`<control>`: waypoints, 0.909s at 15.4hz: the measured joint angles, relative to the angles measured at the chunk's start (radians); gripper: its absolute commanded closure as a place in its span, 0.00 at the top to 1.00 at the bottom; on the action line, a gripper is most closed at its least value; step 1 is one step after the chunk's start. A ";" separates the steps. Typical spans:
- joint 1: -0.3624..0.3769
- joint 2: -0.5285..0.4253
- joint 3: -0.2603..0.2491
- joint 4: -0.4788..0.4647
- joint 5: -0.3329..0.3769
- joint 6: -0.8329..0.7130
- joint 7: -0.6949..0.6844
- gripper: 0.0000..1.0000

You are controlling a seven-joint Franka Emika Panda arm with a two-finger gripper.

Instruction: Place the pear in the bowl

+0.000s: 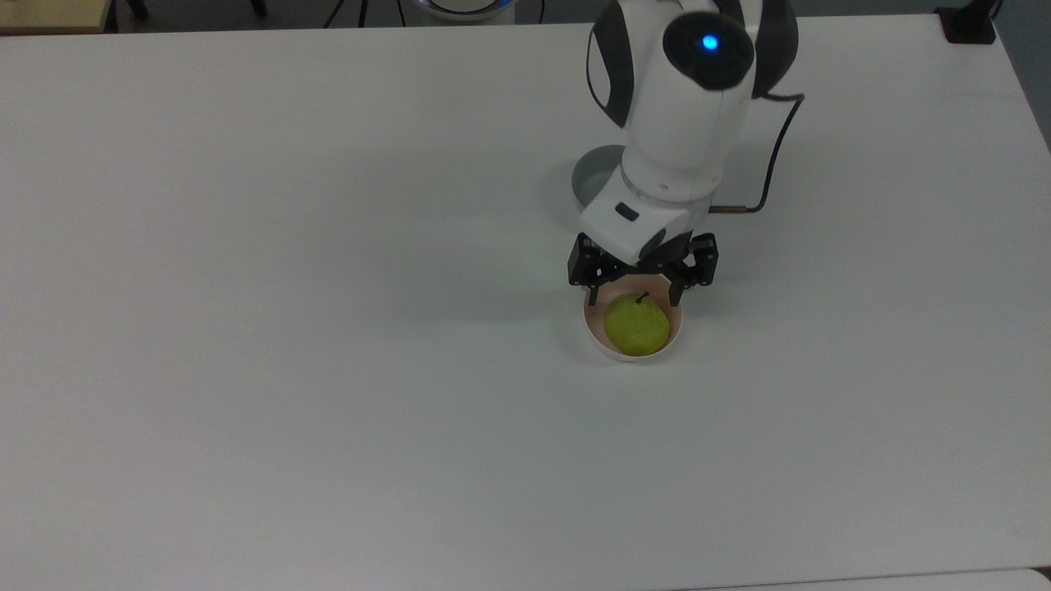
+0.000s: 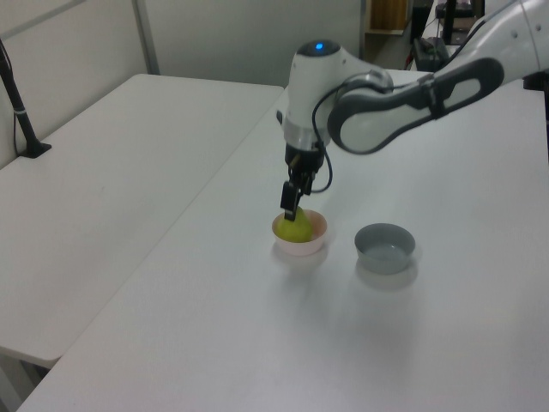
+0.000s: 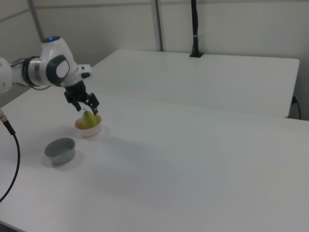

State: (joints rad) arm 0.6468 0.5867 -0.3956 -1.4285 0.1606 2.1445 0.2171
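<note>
Two bowls sit on the bench (image 1: 328, 328) — one pink bowl (image 1: 593, 338) and one grey bowl (image 1: 593, 174) — plus one pear (image 1: 635, 326), with one robot arm (image 1: 681, 107) above.

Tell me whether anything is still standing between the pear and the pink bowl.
Nothing visible does. The pear already sits inside the pink bowl, stem up. The gripper is open just above it, fingers spread clear of the fruit. The grey bowl stands apart on the table.
</note>
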 measured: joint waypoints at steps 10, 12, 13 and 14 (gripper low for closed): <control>-0.190 -0.279 0.040 -0.018 -0.099 -0.403 -0.052 1.00; -0.266 -0.312 0.095 -0.024 -0.135 -0.481 -0.096 1.00; -0.303 -0.324 0.122 -0.032 -0.161 -0.500 -0.108 1.00; -0.333 -0.333 0.142 -0.042 -0.178 -0.502 -0.113 1.00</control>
State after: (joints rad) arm 0.3140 0.2539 -0.2531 -1.4703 -0.0170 1.6423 0.1040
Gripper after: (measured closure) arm 0.000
